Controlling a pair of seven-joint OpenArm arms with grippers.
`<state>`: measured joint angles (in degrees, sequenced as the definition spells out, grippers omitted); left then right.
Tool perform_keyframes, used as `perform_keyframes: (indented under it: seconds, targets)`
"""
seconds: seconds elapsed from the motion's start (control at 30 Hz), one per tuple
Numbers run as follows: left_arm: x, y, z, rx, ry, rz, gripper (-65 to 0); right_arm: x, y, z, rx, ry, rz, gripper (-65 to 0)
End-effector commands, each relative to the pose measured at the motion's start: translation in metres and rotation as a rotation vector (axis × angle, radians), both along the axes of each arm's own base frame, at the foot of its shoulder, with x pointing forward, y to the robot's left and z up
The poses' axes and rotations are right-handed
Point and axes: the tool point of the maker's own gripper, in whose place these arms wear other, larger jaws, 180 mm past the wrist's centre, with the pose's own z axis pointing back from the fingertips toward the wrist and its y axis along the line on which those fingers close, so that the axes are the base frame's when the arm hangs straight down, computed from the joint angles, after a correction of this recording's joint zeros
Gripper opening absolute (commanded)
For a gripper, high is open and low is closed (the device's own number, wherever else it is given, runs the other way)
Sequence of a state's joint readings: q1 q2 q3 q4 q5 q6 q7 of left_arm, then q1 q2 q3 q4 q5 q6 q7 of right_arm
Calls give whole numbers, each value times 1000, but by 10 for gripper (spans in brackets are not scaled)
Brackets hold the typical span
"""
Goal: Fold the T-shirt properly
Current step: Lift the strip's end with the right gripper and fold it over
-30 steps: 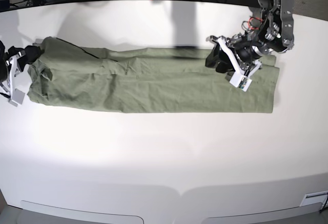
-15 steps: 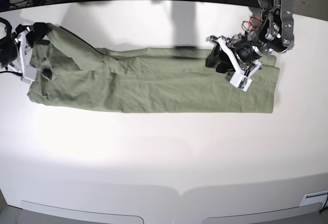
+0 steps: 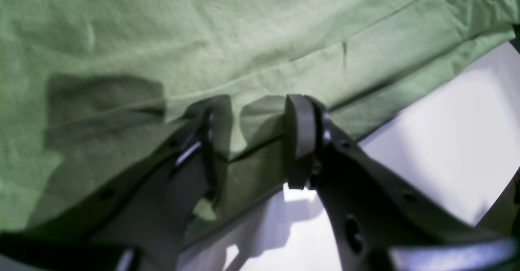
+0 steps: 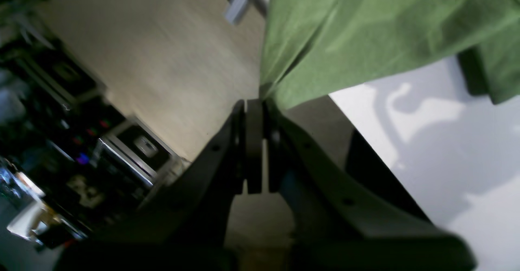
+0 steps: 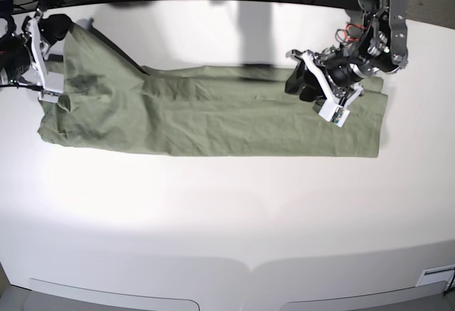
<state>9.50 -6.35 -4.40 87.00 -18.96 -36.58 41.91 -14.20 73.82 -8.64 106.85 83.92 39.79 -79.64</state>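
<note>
Base view shows the wrinkled sage-green cotton T-shirt (image 5: 213, 119) lying as a long band across the white table (image 5: 227, 211). It looks soft, light and limp, so it will sag and crease wherever it is unsupported; corners and hems are the best holds. The right gripper (image 4: 255, 112) is pinched shut on a raised corner. The left gripper (image 3: 252, 133) stands half open over the far hem, apparently holding nothing.
</note>
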Motion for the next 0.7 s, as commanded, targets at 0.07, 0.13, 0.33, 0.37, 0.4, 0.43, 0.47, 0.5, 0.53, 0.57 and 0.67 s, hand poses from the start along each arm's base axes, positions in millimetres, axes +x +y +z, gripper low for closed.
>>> perform_keyframes:
  seconds: [0.07, 0.13, 0.33, 0.37, 0.4, 0.43, 0.47, 0.5, 0.53, 0.57, 0.67]
  targets:
    - [2, 6, -1, 33, -2, 1, -431, -1, 5, 15, -1, -21, 74, -650]
    - [2, 6, 0, 32, -2, 1, -431, -4, 12, 18, 9, -26, 110, -650]
    - [2, 6, 0, 32, -2, 1, -431, -6, 15, 22, 10, -33, 142, -650]
    - [3, 6, 0, 32, -2, 1, -431, -6, 15, 22, 10, -33, 142, -650]
    - [3, 6, 0, 32, -2, 1, -431, -6, 15, 22, 10, -34, 142, -650]
    - [2, 6, -1, 32, -1, 1, -431, -6, 15, 22, 10, -34, 142, -650]
    - [2, 6, -1, 32, -1, 1, -431, -6, 15, 22, 10, -35, 142, -650]
    - [2, 6, -1, 32, -1, 1, -431, -5, 15, 23, 9, -39, 142, -650]
    - [2, 6, -1, 32, -1, 1, -431, -3, 15, 24, 9, -46, 142, -650]
    - [2, 6, -1, 32, -1, 1, -431, 0, 15, 25, 8, -57, 142, -650]
    - [2, 6, 0, 32, -1, 1, -431, 15, 13, 30, 1, -105, 136, -650]
